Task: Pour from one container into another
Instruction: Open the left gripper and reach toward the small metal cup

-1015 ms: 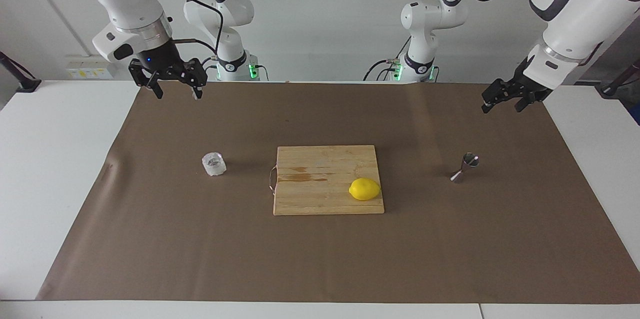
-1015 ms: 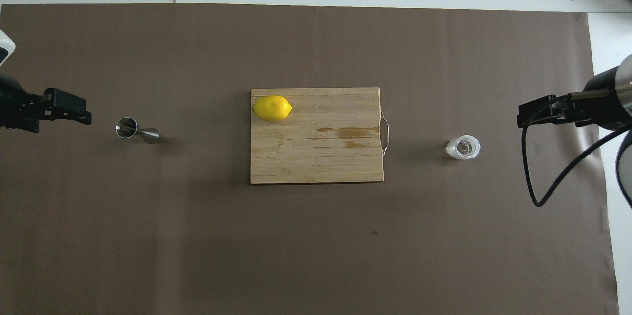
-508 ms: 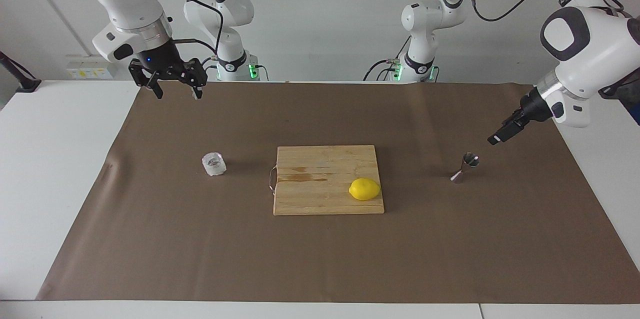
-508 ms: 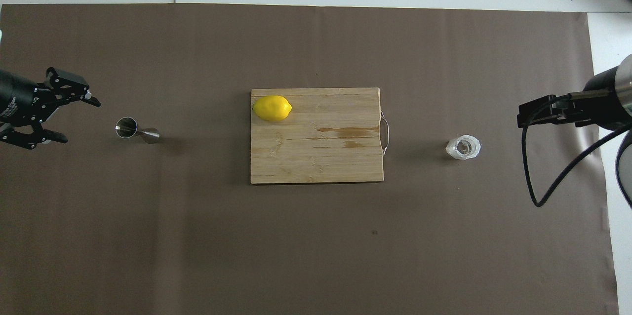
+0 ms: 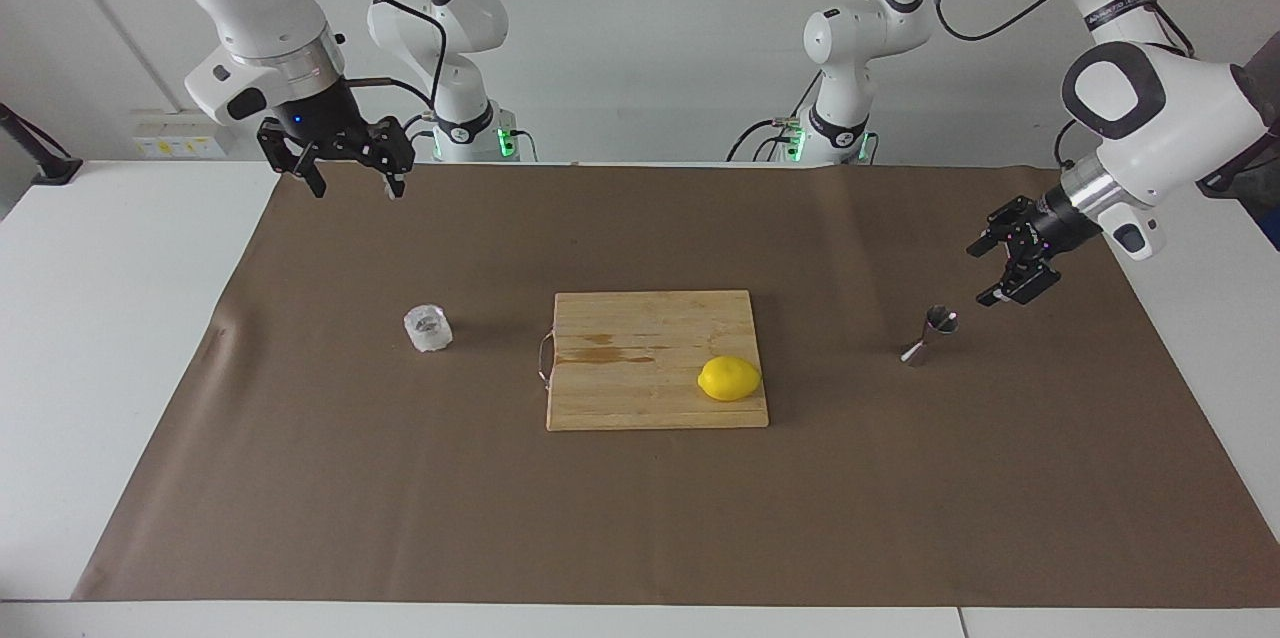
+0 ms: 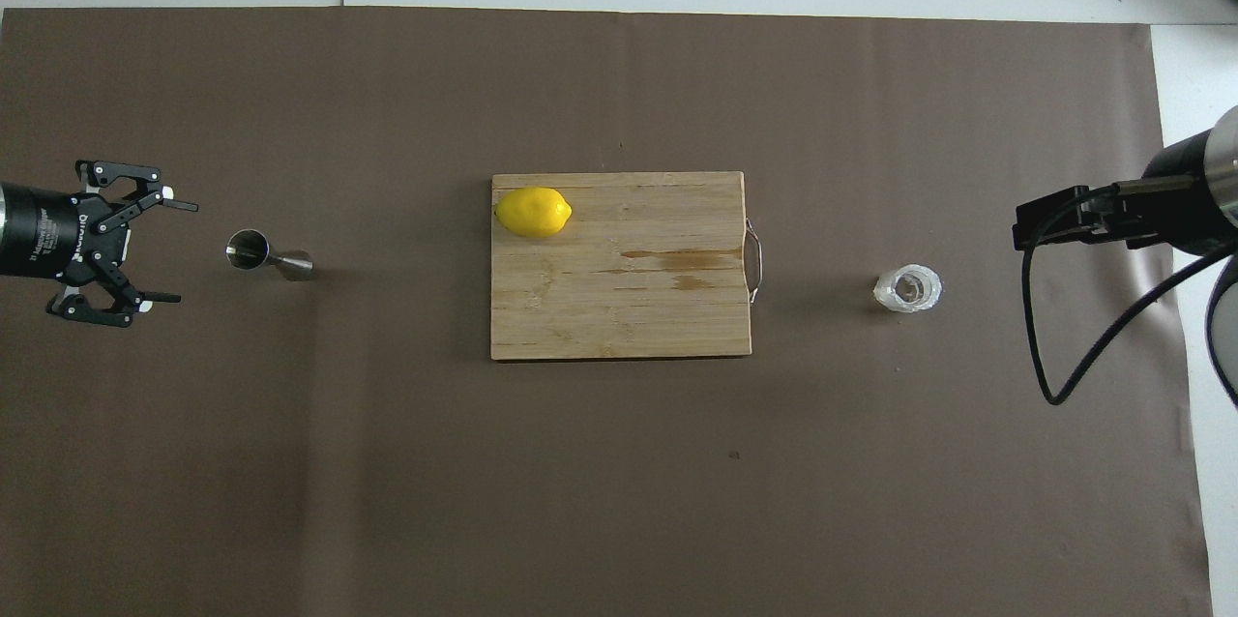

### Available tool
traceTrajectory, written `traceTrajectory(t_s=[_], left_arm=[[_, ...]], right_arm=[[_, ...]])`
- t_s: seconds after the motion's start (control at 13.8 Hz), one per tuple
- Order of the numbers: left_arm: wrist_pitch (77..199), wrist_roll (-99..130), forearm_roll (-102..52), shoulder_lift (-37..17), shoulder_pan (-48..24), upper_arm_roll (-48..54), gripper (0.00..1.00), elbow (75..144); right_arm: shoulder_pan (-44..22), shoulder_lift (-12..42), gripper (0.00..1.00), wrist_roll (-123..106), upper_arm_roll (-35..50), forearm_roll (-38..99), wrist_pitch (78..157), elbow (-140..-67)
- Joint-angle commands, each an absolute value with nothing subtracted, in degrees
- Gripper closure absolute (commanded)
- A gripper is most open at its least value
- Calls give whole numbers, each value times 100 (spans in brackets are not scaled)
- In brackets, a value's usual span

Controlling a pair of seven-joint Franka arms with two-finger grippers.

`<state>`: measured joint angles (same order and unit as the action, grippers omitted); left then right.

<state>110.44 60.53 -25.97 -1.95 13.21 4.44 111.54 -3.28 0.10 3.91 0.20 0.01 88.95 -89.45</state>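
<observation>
The hourglass steel jigger (image 5: 930,335) stands just beside the left gripper (image 5: 995,271), jaws wide; faceted glass tumbler (image 5: 428,328) sits well apart from the right gripper (image 5: 352,180), jaws wide.

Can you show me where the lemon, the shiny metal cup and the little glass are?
Yellow oval lemon (image 5: 729,379): facing view, middle of its peel.
Shiny steel hourglass-shaped jigger (image 5: 931,333): facing view, its narrow waist.
Small squat clear glass tumbler (image 6: 907,289): overhead view, its open mouth.
</observation>
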Motion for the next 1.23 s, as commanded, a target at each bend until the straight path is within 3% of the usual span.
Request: traceTrajectory(t_s=[0.0,0.36,0.58,0.73,1.16], left_arm=[[11504,7010,-2786,70,1345,492,0,11584],[11470,7260,-2864,-17,1274,527,0,11357],[10671,7304,-3400,-798,1379,501,0,10539],[10731,7278,-3952,-1211,1791,501,0,10599],[11556,7198,-4780,-1107,1889,518,0,11363]], right_arm=[[-255,-88,0,457,53,132,8956,-9070],[-255,-88,0,457,53,132,8956,-9070],[-255,-88,0,457,53,132,8956,-9070],[-255,-88,0,457,53,132,8956,-9070],[-246,-88,0,457,53,132,8956,-9070]])
